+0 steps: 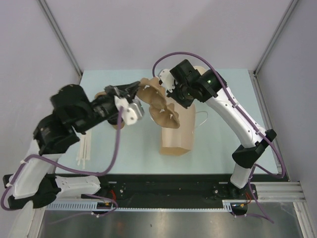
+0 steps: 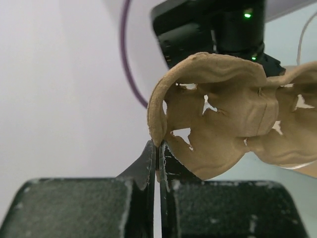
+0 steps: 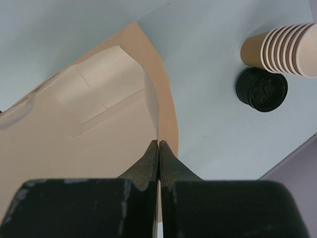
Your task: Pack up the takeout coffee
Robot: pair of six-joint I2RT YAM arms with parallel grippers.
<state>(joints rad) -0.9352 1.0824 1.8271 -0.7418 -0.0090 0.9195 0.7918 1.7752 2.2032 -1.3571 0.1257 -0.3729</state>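
**A:** gripper state?

**B:** left gripper [image 2: 157, 148] is pinched tight on the rim of the pulp cup carrier [image 2: 223, 114], which hangs in the air off its tips. Right gripper [image 3: 158, 145] is pinched tight on an edge of the paper bag [image 3: 89, 124]. Neither has the cup.

**A:** where's the takeout coffee?

**B:** best candidate is the round black lid [image 3: 261, 89] on the table [image 3: 208, 44] in the right wrist view. It's just beside the stack of lidless cups [image 3: 290, 47]; can't tell if they touch. It's seen from above, so I can't tell whether a cup sits under it or it's loose lids. In the top view the arms cover a lot and I can't place it.

**A:** which way from the tools?

**B:** from the right fingertips it's ahead and off to the right, well apart from the bag edge, with bare table between. The left wrist view shows only the carrier and the right arm behind it. My read: right arm is nearer. If it's the cup, its axis is vertical.

**A:** bag?

**B:** mid-table, long axis near-far, with the right gripper at its far end. The carrier hangs over that end.

**A:** blocker?

**B:** both grippers are occupied. I'd guess one has to release before reaching.
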